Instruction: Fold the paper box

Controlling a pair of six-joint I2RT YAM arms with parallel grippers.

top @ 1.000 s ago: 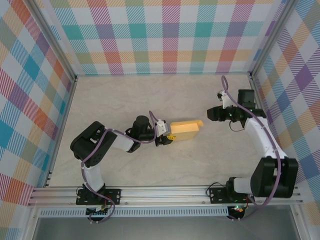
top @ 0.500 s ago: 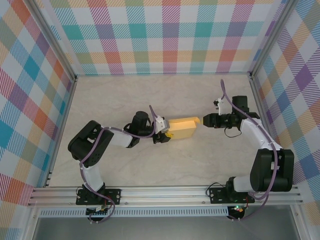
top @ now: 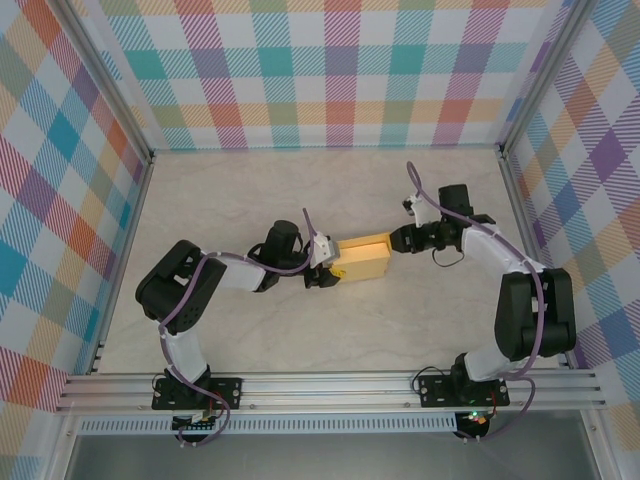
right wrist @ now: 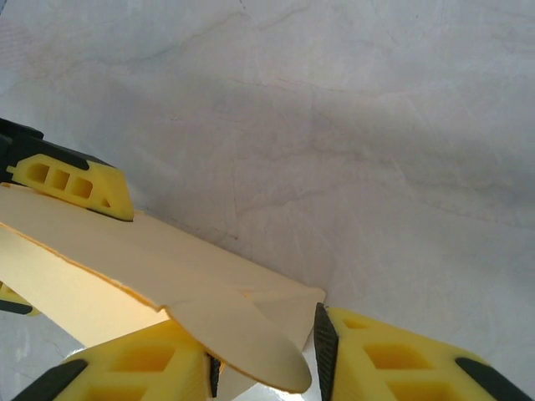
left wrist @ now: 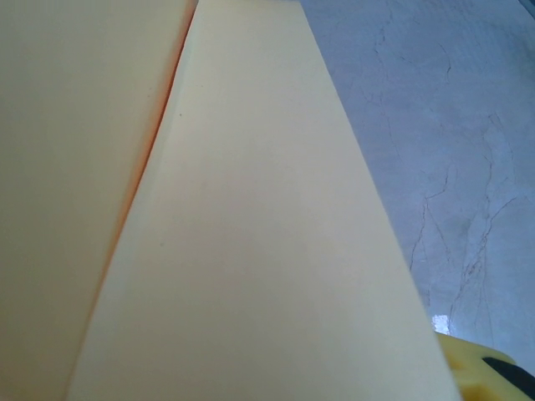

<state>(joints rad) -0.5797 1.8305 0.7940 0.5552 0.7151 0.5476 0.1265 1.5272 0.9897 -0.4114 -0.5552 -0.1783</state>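
The paper box is a yellow-orange card box lying on the table's middle. My left gripper is shut on its left end. In the right wrist view one of that gripper's yellow fingers lies on top of the card. Up close, the card's broad panels cover the left wrist view, with a yellow fingertip at the bottom right. My right gripper is at the box's right end. Its jaws stand open around the rounded end flaps, the left pad touching and the right pad a sliver away.
The pale marbled table is walled by plaid panels on three sides, with aluminium posts at the corners. A metal rail carrying both arm bases runs along the near edge.
My right gripper has travelled left to the box's right end and its jaws have narrowed around the flaps. The end flap still sticks out. My left gripper has kept its hold.
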